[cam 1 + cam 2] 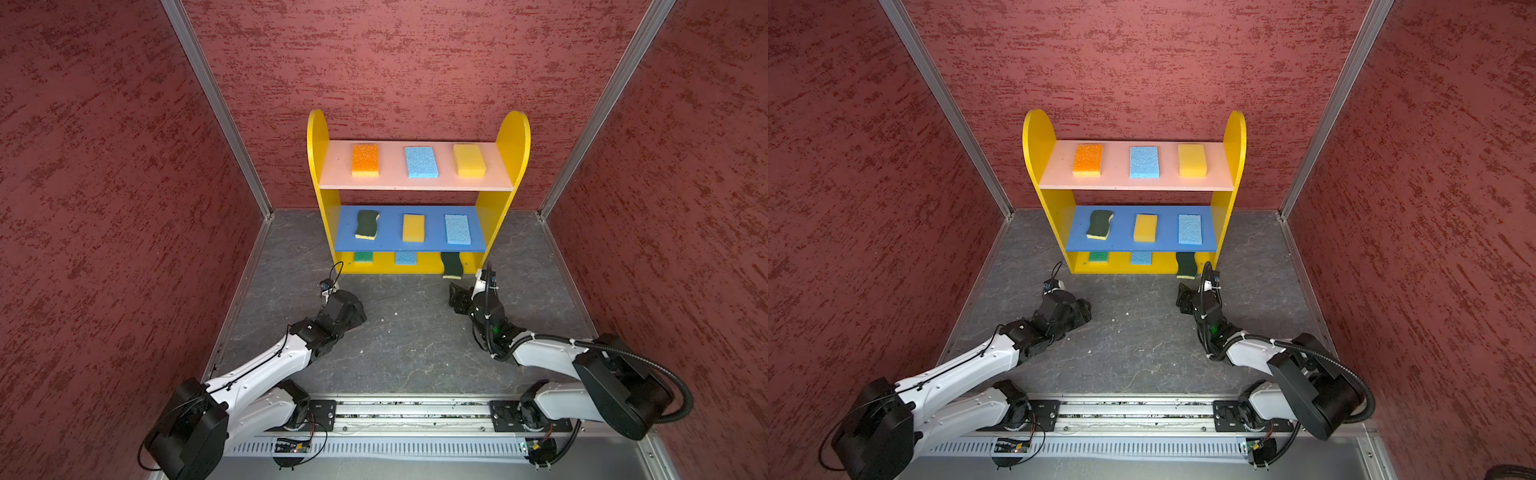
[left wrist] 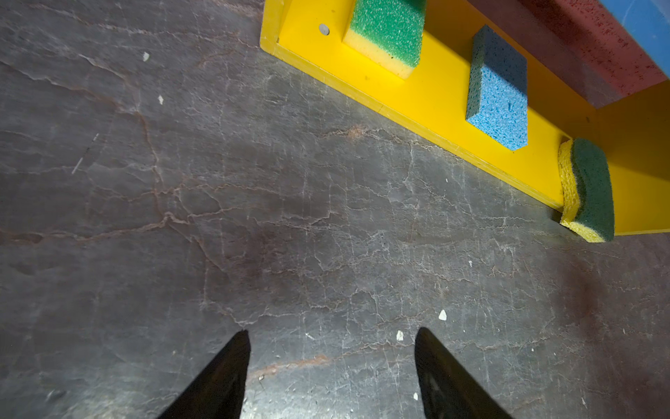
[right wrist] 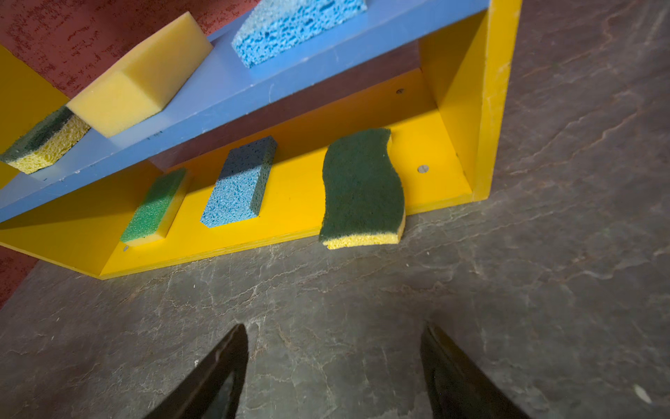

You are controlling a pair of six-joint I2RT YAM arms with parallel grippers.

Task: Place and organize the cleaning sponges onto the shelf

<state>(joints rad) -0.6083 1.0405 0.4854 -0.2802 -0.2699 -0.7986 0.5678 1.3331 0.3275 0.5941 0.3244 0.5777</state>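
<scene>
- Sponges (image 1: 421, 162) lie three to each board of the shelf (image 1: 513, 141).
- Wavy green sponge (image 3: 362, 185) overhangs the shelf's bottom front edge.
- Left gripper (image 2: 331, 332) and right gripper (image 3: 335, 326) both spread apart, empty.

No readable text, labels, brands or numbers on anything visible.
</scene>
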